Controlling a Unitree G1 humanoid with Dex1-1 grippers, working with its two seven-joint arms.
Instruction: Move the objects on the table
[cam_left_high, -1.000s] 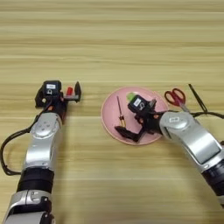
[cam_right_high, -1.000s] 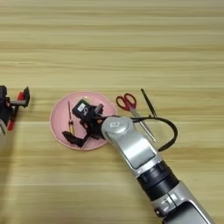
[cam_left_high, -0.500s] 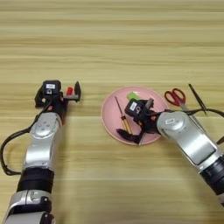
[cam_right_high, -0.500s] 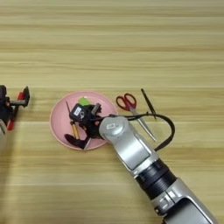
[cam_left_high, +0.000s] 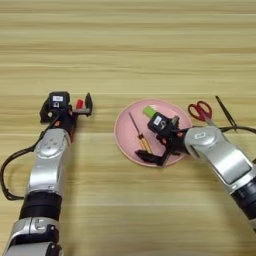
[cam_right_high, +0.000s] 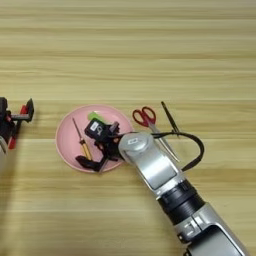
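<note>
The right gripper (cam_left_high: 159, 150), fingers spread and nothing held, is poised over the pink plate (cam_left_high: 125, 142) where the orange-handled screwdriver (cam_left_high: 138, 136) and lime-green block (cam_left_high: 149, 111) are gathered, while the left gripper (cam_left_high: 84, 105) is parked far left.

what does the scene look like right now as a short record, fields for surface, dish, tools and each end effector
surface: light wooden plank table
dish: round pink plate
in dish: slim orange-handled screwdriver, flat lime-green block
beside dish: red-handled scissors, thin black pointed tool, both on the table on the dish's right
right end effector: over the dish, fingers apart, holding nothing visible
left end effector: on the table left of the dish, a small red item at its fingers; grip unclear
</note>
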